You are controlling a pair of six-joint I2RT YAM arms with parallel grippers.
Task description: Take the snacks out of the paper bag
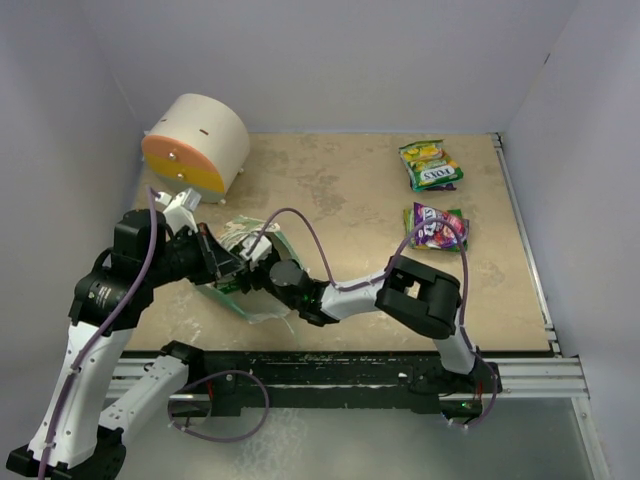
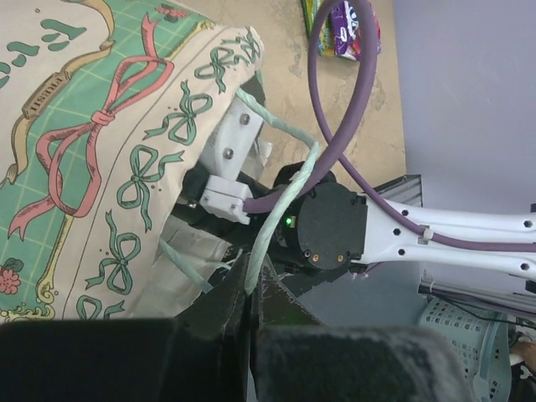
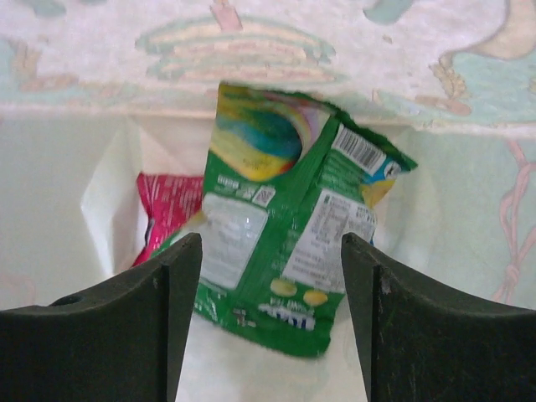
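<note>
The green paper bag [image 1: 240, 262] lies on its side at the table's left, its printed panel [image 2: 100, 151] filling the upper left of the left wrist view. My left gripper [image 2: 249, 300] is shut on the bag's pale green string handle [image 2: 285, 209]. My right gripper [image 3: 272, 289] reaches into the bag's mouth, and the bag's pale inside [image 3: 469, 276] surrounds it. It stands open, and a green-white snack packet [image 3: 285, 226] lies between its fingers, not pinched. A pink packet [image 3: 167, 209] lies behind that one, deeper in the bag. Four snacks lie on the table at the right in two piles: a green-yellow packet over a purple one, and a purple packet [image 1: 436, 226] over a green one.
A big cream cylinder with an orange face [image 1: 197, 143] lies at the back left, close behind the left arm. The right arm [image 1: 420, 295] stretches across the near middle of the table towards the bag. Grey walls close in the table on three sides.
</note>
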